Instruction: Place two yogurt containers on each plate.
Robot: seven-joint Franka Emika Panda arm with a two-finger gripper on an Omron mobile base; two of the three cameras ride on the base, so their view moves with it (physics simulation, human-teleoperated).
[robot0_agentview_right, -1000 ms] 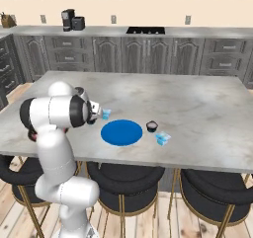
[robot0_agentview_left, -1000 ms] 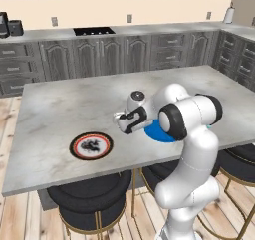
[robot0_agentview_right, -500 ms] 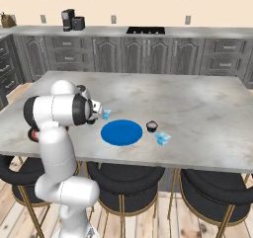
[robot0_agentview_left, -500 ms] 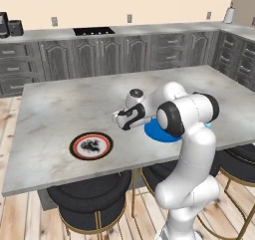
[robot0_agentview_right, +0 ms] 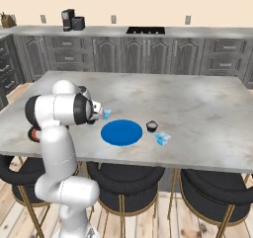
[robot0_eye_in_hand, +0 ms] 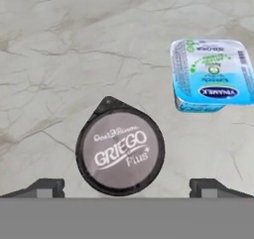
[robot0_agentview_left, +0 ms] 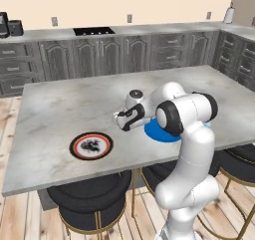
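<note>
In the hand view a dark round yogurt container (robot0_eye_in_hand: 120, 151) with a grey "Griego" lid sits on the marble just ahead of my open gripper (robot0_eye_in_hand: 127, 187), centred between the fingertips (robot0_eye_in_hand: 47, 187). A pale blue boxy yogurt container (robot0_eye_in_hand: 212, 75) lies further ahead to the right, also seen beside the hand (robot0_agentview_right: 106, 114). The hand (robot0_agentview_left: 125, 118) hovers left of the blue plate (robot0_agentview_right: 122, 132). Right of that plate stand another dark tub (robot0_agentview_right: 151, 126) and another pale blue tub (robot0_agentview_right: 162, 138). The patterned plate (robot0_agentview_left: 91, 145) lies near the front edge.
The island counter (robot0_agentview_left: 64, 104) is broad grey marble with bare room behind and left of the hand. Dark round stools (robot0_agentview_left: 92, 199) stand under its front edge. My white arm (robot0_agentview_left: 187, 114) covers part of the blue plate in the left base view.
The hand has barely moved in the left base view. The jaws stay open, and the plates and tubs have not moved.
</note>
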